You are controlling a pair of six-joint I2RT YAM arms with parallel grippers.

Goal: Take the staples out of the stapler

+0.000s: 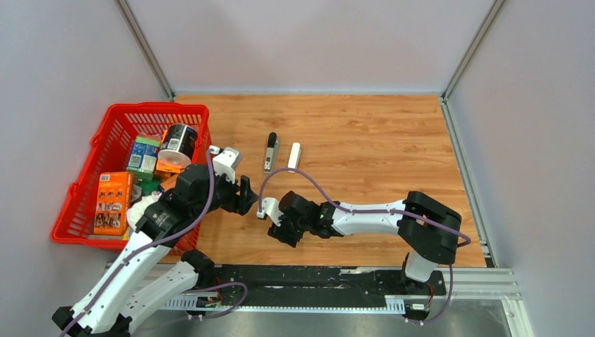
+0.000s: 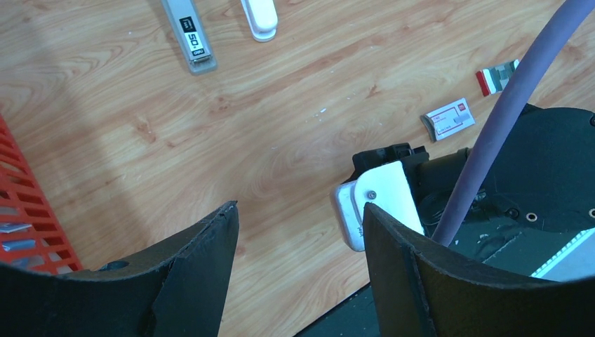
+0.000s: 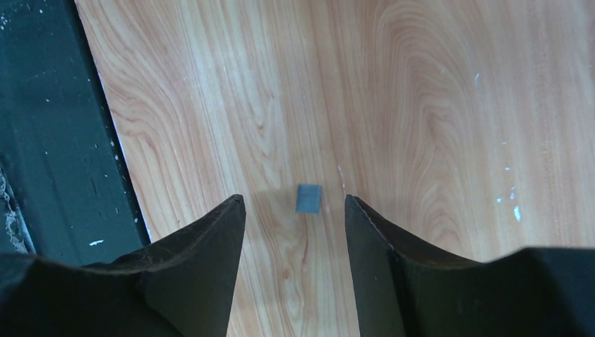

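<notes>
Presently on tabletop (image 1: 365, 126):
- Stapler (image 1: 294, 156): white, lying flat towards the far side. Grey, black-tipped bar (image 1: 271, 152) lies just beside it on its left, apart.
- Left end effector (image 2: 298, 217): fingers spread, empty, above the wood near the red basket (image 1: 158, 107).
- Right end effector (image 3: 295, 210): fingers spread. A small grey block (image 3: 309, 199) lies on the wood between them, untouched.
- Red-and-white box (image 2: 449, 119): flat, beside the right arm.

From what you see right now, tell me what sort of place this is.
Probably a robot test cell: a wood-grain table boxed in by plain white panels, the left arm and right arm bolted to a rail at its near edge, and a red basket of mixed goods.
</notes>
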